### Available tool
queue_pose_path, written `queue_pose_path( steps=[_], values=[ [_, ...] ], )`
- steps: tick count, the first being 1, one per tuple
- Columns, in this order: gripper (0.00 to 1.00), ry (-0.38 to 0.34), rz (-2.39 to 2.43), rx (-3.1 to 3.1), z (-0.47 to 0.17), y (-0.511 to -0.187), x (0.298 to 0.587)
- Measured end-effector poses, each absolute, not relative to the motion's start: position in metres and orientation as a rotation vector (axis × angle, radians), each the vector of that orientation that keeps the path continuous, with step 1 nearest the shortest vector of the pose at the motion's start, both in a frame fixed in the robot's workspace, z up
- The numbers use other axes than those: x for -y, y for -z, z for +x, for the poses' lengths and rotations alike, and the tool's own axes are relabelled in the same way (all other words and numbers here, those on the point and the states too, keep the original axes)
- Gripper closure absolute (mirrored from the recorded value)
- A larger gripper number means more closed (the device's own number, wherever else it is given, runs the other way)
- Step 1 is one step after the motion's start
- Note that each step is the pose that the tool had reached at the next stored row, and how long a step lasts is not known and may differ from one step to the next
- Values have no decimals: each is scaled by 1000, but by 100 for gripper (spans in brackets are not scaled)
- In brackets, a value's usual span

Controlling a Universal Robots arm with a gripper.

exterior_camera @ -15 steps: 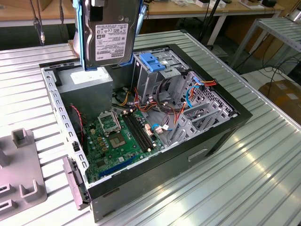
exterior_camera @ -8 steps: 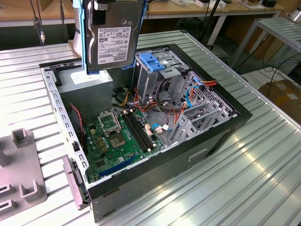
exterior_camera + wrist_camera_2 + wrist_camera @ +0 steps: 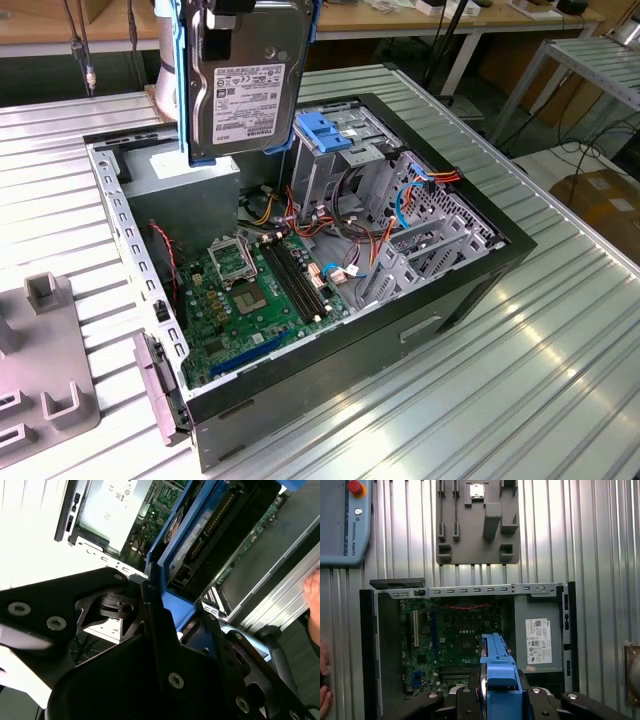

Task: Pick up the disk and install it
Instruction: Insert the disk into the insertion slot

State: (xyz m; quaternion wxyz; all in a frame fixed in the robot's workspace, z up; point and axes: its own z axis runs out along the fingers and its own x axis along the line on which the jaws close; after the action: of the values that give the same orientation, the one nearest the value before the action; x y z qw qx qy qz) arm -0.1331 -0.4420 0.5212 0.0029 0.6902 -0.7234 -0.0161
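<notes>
The disk [image 3: 245,80] hangs upright above the open computer case [image 3: 470,290], over its back left part in the exterior view. Its silver body carries a white barcode label, and blue rails run along its sides. My gripper [image 3: 238,8] holds it from above at the frame's upper edge. In the second wrist view, black fingers [image 3: 152,605] clamp the disk's blue rail [image 3: 175,580]. In the first wrist view, the disk's blue edge [image 3: 497,667] sits between the jaws, above the motherboard [image 3: 450,640]. The gripper is shut on the disk.
Inside the case are a metal drive cage with a blue latch [image 3: 325,130], loose cables, and a grey power supply box [image 3: 185,175] with a white label. A grey fixture [image 3: 40,370] lies on the ribbed metal table. A teach pendant [image 3: 342,520] and a person's hand [image 3: 314,592] are nearby.
</notes>
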Motion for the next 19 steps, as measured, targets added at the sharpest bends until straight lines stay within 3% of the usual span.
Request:
queue_pose_path(
  steps=[19],
  values=[
    [63,50,2164,2268,-111,-520,453]
  ],
)
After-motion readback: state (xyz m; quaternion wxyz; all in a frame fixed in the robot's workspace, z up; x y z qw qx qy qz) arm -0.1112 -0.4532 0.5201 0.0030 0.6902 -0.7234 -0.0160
